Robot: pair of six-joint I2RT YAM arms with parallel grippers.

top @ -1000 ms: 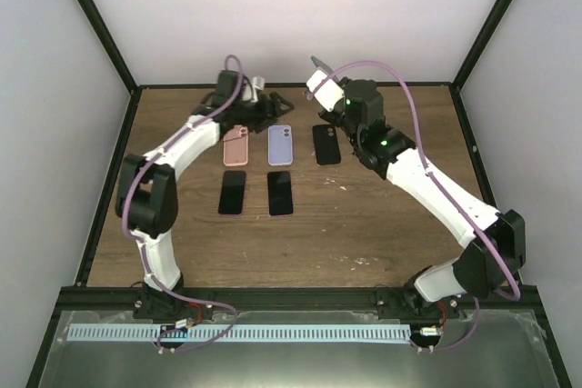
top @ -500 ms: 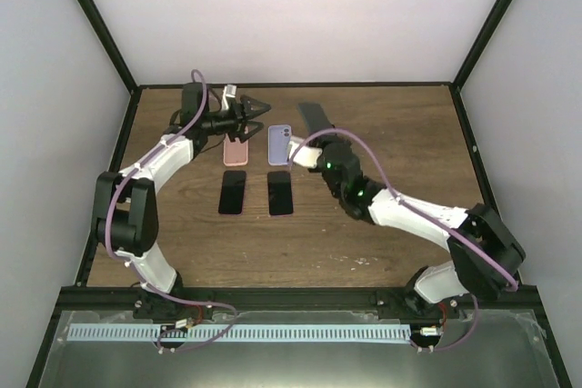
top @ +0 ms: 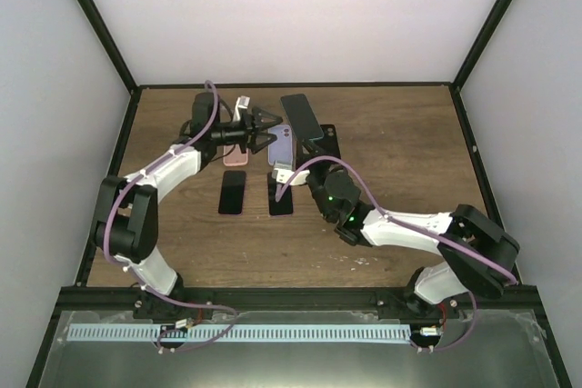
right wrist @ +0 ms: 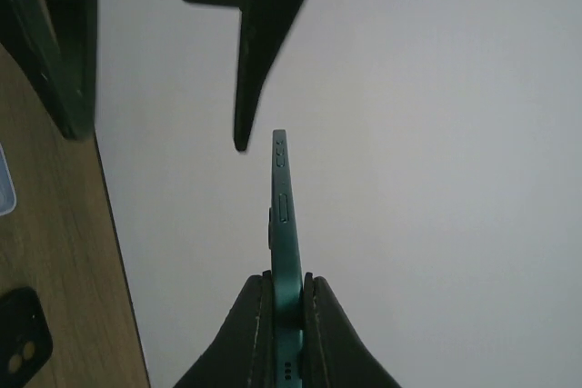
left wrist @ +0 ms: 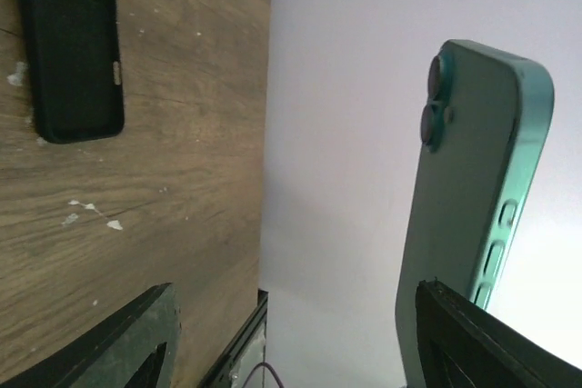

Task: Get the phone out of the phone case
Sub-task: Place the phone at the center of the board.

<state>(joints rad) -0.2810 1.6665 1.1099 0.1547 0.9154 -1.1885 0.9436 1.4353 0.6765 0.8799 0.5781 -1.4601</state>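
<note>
The wooden counter point(top: 400, 161) carries the work items. The right fingers point(right wrist: 258, 315) are clamped on the lower end of the green phone point(top: 300, 118) and hold it edge-on in the air above the counter, apart from the case. The left fingers point(left wrist: 136, 343) are spread wide, just beside the phone's upper end; contact cannot be determined. The black phone case point(left wrist: 73, 43) lies flat on the counter, open side up.
</note>
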